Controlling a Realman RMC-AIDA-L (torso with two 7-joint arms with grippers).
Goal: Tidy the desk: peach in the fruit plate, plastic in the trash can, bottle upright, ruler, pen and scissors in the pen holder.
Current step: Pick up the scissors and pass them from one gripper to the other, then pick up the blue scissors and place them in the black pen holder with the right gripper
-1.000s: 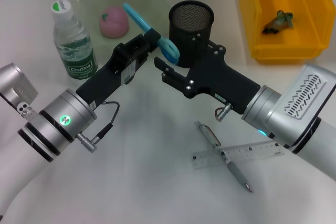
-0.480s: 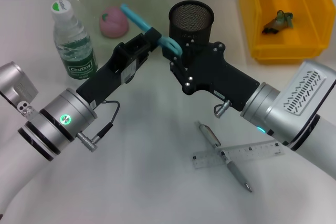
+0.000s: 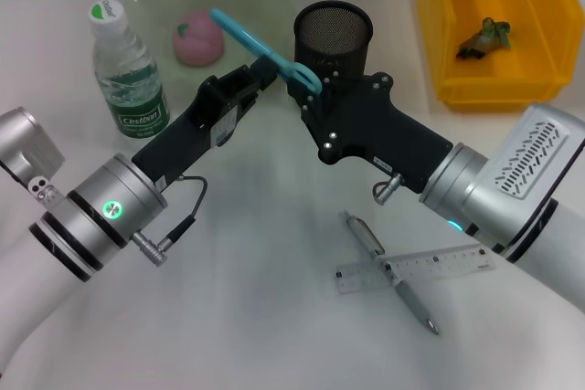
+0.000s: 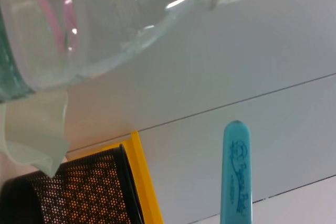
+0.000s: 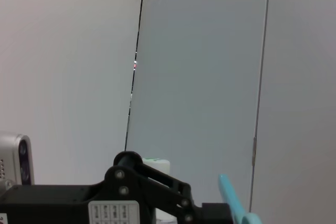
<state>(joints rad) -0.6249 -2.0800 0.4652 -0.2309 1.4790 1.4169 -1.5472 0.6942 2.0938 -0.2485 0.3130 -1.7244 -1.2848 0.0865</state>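
Just beside the black mesh pen holder (image 3: 333, 38), the teal scissors (image 3: 265, 47) hang in the air, pinched by both the left gripper (image 3: 265, 70) and the right gripper (image 3: 306, 98). Meanwhile the pen (image 3: 388, 271) and ruler (image 3: 411, 269) lie crossed on the table (image 3: 256, 317).

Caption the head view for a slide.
Both tools meet at the blue scissors beside the mesh pen holder; pen and ruler wait.

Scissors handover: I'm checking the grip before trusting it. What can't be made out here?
- Head view: the right tool fingertips, hidden by its own body, meeting the scissors beside the pen holder.
- Head view: part of the scissors' handle end, hidden by the right tool.
- Left wrist view: the scissors are cut off by the edge; no fingers show.
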